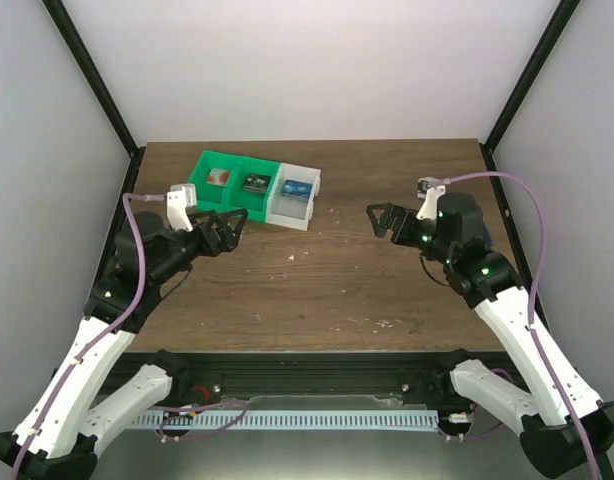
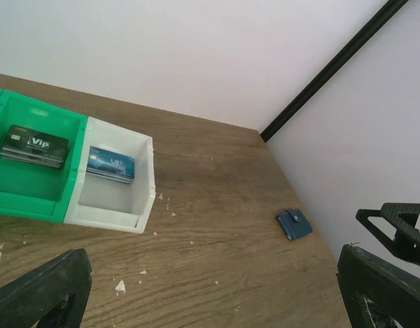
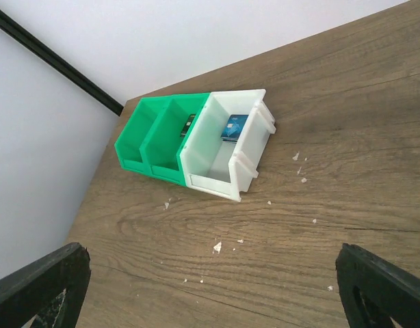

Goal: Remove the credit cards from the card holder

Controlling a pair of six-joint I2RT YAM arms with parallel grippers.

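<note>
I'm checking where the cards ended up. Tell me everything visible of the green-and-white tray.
The tray is glossy plastic: two green bins and one white bin joined in a row, open-topped, fronts cut low. It stands upright on the wooden table, far left. Its bins hold a red-and-white card, a dark card, a blue card. The left hand and right hand, both open, are apart from it.

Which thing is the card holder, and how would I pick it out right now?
In the left wrist view, follow the wooden table away from the green-and-white tray toward the right wall. The card holder lies flat there by itself, near the wall's foot. It is a small dark-blue wallet out on bare wood, unlike the blue card, which sits inside the tray's white compartment.
</note>
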